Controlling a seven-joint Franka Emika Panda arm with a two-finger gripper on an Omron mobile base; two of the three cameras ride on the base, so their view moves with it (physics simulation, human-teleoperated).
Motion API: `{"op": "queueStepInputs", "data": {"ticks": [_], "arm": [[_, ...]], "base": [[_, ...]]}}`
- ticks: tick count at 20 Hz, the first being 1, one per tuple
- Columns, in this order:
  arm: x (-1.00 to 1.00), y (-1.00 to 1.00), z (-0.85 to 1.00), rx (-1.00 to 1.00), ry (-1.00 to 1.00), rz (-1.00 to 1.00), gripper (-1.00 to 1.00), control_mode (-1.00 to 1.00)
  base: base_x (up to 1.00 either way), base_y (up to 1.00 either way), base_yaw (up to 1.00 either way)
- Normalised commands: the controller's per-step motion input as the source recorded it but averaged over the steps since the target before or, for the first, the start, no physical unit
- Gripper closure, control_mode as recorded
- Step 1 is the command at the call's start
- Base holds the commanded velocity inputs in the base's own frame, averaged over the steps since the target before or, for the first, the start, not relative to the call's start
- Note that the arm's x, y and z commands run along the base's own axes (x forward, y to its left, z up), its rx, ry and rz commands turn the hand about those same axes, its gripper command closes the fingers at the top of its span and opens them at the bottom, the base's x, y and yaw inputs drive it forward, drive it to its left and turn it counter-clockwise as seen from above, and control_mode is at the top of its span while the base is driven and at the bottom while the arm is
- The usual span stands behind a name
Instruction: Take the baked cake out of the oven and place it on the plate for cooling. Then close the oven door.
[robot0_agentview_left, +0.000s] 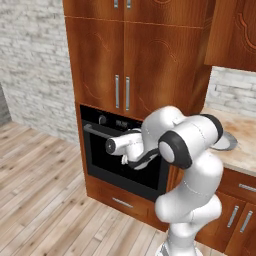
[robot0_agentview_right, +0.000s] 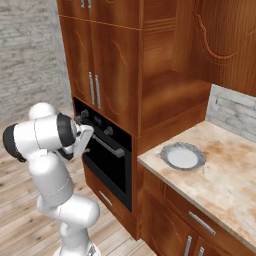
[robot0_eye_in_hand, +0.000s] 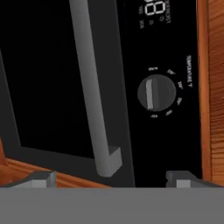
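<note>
hand (robot0_eye_in_hand: 111, 177): wide open, empty, facing the handle (robot0_eye_in_hand: 94, 87) to pull | oven door (robot0_agentview_left: 125, 165): shut, so cake presumably inside, unseen | plate (robot0_agentview_right: 183, 156): waiting near counter's (robot0_agentview_right: 225, 180) front edge beside oven (robot0_agentview_right: 107, 150)

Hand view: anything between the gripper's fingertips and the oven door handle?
Nothing. In the hand view the open gripper faces the shut oven door; the handle ends just above the gap between the fingertips, with only black door front behind.
</note>
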Motion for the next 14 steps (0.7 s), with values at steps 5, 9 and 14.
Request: {"op": "queueStepInputs", "data": {"ticks": [5,9,14], "arm": [[0.27,-0.1,-0.17,0.0,0.01,-0.06,-1.0,-1.0],[0.26,-0.1,-0.18,-0.01,0.0,-0.06,-1.0,-1.0],[0.27,-0.12,-0.16,0.0,0.01,-0.04,-1.0,-1.0]], "base": [[0.0,0.0,0.0],[0.0,0.0,0.0],[0.0,0.0,0.0]]}}
